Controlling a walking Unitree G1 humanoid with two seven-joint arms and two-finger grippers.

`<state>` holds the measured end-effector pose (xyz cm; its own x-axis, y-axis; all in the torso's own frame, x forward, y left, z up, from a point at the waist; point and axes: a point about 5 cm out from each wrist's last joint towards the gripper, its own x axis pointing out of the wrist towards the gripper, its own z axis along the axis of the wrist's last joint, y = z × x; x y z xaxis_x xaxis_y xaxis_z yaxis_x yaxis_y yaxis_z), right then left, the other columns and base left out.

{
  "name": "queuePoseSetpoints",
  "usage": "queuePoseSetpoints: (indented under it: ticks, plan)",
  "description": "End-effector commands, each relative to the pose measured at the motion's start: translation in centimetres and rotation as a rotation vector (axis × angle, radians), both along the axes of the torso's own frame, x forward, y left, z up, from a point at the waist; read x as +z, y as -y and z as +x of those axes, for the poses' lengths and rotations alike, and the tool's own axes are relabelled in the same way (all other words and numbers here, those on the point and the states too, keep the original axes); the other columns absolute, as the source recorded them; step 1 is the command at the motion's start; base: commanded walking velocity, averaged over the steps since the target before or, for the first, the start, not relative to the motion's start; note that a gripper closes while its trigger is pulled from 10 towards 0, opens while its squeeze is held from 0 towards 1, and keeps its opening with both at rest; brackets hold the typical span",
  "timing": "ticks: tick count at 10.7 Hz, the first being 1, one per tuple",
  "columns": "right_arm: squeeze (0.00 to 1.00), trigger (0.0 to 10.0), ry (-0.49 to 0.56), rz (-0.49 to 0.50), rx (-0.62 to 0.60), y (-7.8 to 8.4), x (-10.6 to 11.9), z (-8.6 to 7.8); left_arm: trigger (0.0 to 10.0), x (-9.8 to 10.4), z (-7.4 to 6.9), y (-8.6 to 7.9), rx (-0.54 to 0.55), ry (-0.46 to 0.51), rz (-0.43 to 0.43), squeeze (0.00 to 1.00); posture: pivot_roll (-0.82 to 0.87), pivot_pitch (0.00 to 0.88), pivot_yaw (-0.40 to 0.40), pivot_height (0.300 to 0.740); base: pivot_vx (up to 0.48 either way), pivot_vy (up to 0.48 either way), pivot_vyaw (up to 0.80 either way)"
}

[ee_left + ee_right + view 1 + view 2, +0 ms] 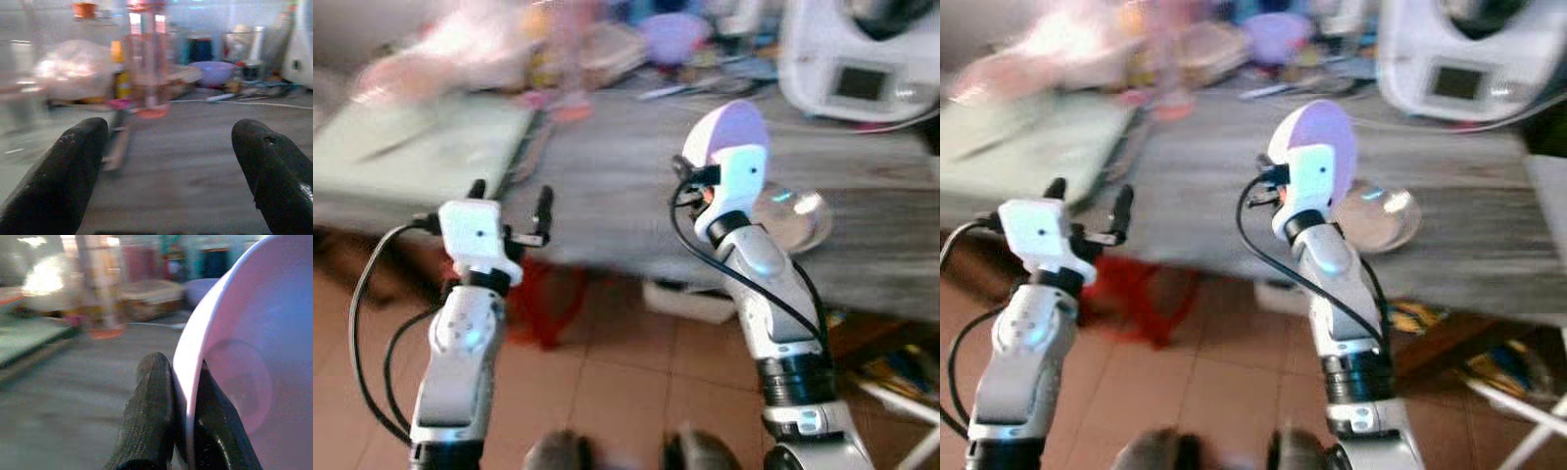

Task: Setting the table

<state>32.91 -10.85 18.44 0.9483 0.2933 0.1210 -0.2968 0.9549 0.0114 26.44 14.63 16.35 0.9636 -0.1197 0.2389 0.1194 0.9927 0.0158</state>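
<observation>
Above table [607, 196] edge, right tool [183, 396] pinching plate [729, 132]

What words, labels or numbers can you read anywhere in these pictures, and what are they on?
No text can be read in any view; the frames are motion-blurred.
White kitchen appliance: its small display panel is too blurred to read.
Packets and containers at the back of the table: coloured labels, all too blurred to read.
Pale plate held by the right end effector: plain, no print visible.
Left end effector: open, no markings visible.
</observation>
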Motion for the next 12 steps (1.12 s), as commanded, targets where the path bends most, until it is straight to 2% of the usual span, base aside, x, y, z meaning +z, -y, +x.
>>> queuePoseSetpoints:
  ticks: [1,3,4,7,10,12]
  plan:
    - [0.00,10.0,0.002,-0.027,-0.040,0.8,0.1,0.1,10.0,-0.7,-0.5,0.1,-0.001,-0.040,-0.015,0.00,0.05,0.111,0.037,0.740,0.000,0.000,0.00]
    - [0.00,10.0,-0.045,-0.096,-0.056,1.1,0.0,1.2,10.0,-2.0,-1.9,-0.2,-0.001,-0.105,-0.026,0.00,0.06,0.110,0.046,0.740,0.000,0.000,0.00]
    - [0.00,10.0,-0.037,-0.111,-0.019,0.9,0.8,2.1,10.0,-2.5,-2.5,-0.2,-0.003,-0.129,-0.021,0.00,0.06,0.119,0.046,0.740,0.000,0.000,0.00]
    - [0.00,10.0,-0.065,-0.181,0.055,-0.1,1.0,2.7,10.0,-2.5,-3.1,0.1,-0.012,-0.150,-0.027,0.00,0.07,0.127,0.038,0.740,0.000,0.000,0.00]
    - [0.00,10.0,-0.178,-0.227,0.202,-1.2,0.7,3.4,10.0,-3.2,-3.8,0.1,-0.029,-0.212,-0.022,0.00,0.09,0.135,0.032,0.740,0.000,0.000,0.00]
    - [0.00,10.0,-0.214,-0.261,0.262,-1.3,0.5,3.6,10.0,-3.4,-3.9,0.1,-0.026,-0.228,-0.019,0.00,0.09,0.140,0.028,0.740,0.000,0.000,0.00]
